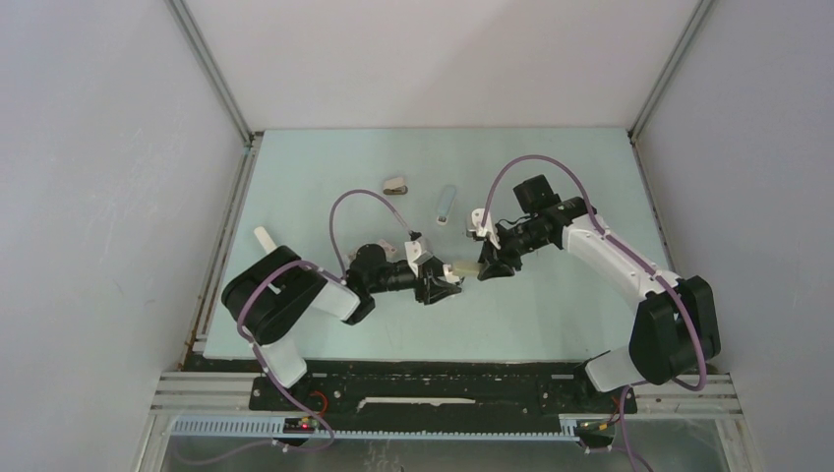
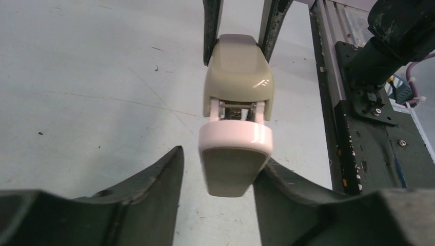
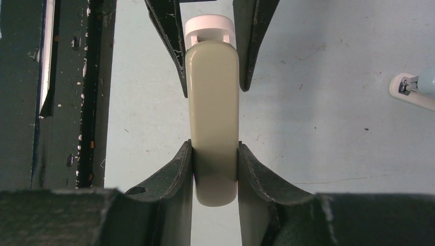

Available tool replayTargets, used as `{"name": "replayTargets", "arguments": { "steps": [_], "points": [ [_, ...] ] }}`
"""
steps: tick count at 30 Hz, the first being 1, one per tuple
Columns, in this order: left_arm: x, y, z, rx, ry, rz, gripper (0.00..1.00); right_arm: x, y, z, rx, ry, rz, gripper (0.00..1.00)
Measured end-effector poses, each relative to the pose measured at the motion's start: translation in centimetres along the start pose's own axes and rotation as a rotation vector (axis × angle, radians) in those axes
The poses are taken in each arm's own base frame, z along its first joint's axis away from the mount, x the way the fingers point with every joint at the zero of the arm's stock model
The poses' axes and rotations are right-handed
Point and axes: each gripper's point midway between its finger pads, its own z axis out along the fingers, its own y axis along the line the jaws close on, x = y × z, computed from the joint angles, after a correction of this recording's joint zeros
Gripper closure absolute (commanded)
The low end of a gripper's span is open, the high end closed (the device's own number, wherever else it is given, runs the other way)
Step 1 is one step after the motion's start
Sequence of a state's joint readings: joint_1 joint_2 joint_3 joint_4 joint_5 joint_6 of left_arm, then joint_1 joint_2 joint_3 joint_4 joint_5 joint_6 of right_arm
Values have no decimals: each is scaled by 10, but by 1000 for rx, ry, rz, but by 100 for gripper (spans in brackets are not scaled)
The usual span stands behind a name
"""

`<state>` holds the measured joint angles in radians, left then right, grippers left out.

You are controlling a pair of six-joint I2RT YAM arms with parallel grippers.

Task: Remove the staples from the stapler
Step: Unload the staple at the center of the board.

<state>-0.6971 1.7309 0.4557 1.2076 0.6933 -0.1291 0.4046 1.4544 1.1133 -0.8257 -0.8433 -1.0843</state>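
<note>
The right pincer [image 3: 215,154] is clamped on the cream stapler [image 3: 213,102], pads flat against both long sides near its rounded end. The left pincer [image 2: 221,159] faces it from 9 o'clock in the top view. Its jaws stand apart around the stapler's white end, one finger [image 2: 287,189] against it and the other with a gap, so nothing is gripped there yet. The stapler thus hangs between the two arms near the middle of the worktop [image 1: 551,177], apparently lifted clear of it.

I judge the step in hand to be taking hold of the white end so the magazine can be drawn out. The next move calls for the left jaws to seat squarely on that end, then a straight pull along the body. No staples can be seen (only a spring shows in the slot).

A pale-blue stapler [image 1: 446,205] lies at 12 o'clock from the held one, and a squat grey-brown item [image 1: 395,185] at 11 o'clock, both well apart. Bare surface lies at 5 o'clock, the black base rail [image 1: 443,393] at 6 o'clock.
</note>
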Motion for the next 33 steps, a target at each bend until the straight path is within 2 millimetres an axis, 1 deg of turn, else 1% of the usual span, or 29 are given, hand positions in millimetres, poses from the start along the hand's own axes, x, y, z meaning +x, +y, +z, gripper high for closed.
{"name": "replayTargets", "arguments": {
  "steps": [1, 3, 4, 6, 7, 10, 14, 18, 23, 25, 28, 33],
  "points": [
    [0, 0, 1, 3, 1, 0, 58, 0, 0, 0, 1, 0, 2, 100],
    [1, -2, 1, 18, 10, -5, 78, 1, -2, -1, 8, 2, 3, 100],
    [2, -3, 1, 22, 14, -9, 86, 2, -4, -2, 16, 3, 4, 100],
    [4, -2, 1, 23, 24, -8, 96, 3, -5, -3, 22, 7, 12, 100],
    [5, 0, 0, 23, 31, -9, 98, 4, -6, -4, 26, 8, 13, 100],
    [6, 3, -4, 18, 54, -22, 99, 5, -10, -4, 38, 13, 6, 100],
    [1, 11, -9, 2, 104, -24, 99, 10, -18, -3, 51, 14, 14, 100],
    [-3, 26, -1, -7, 209, -28, 99, 22, -31, -8, 92, 38, 35, 100],
    [-12, 44, 7, -18, 361, -23, 99, 36, -46, -14, 159, 87, 36, 100],
    [-10, 49, 8, -24, 415, -27, 100, 42, -53, -13, 177, 109, 36, 100],
    [1, 55, 7, -30, 493, -43, 99, 54, -57, -7, 177, 135, 51, 100],
    [19, 56, 1, -36, 587, -78, 99, 69, -55, 4, 143, 150, 92, 100]
  ]
}}
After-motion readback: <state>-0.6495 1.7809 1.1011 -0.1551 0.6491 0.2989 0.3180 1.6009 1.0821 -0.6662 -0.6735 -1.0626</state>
